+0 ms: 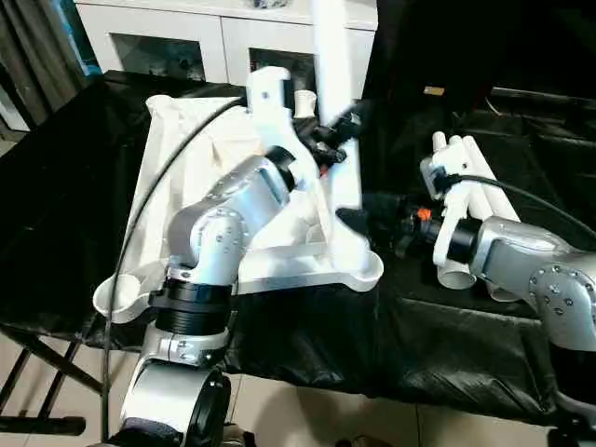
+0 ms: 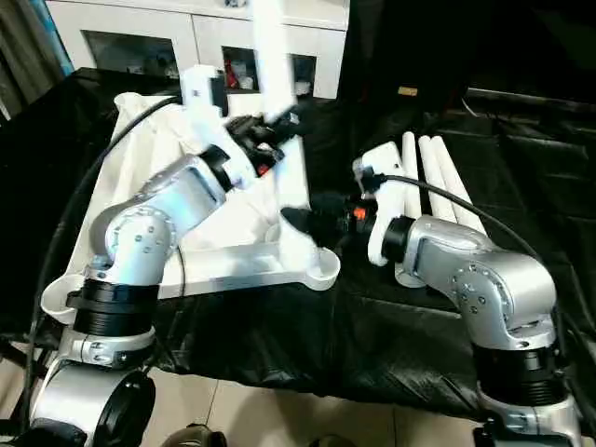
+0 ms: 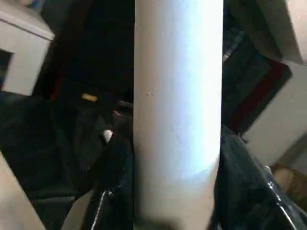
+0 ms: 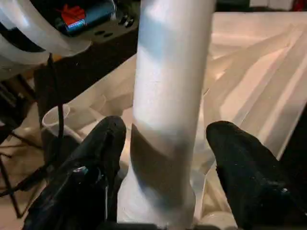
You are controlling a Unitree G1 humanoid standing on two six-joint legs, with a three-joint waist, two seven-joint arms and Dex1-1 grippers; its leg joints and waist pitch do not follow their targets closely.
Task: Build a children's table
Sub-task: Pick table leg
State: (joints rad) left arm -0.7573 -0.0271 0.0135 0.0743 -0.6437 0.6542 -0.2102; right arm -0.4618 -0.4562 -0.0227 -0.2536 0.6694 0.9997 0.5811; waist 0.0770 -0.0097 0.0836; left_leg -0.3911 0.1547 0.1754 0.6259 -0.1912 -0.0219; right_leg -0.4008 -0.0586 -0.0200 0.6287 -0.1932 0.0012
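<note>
While the left hand (image 1: 333,130) grips an upright white tubular leg (image 1: 333,56), the right hand (image 4: 165,163) brackets its base, fingers apart, over the ribbed white tabletop (image 1: 186,149); no writing is readable.

We've got bright overhead light, with glare on the upright leg (image 1: 331,56) and soft blur on it up close. The black cloth (image 1: 447,326) swallows detail, and the wrist views look murky, backgrounds out of focus.
</note>
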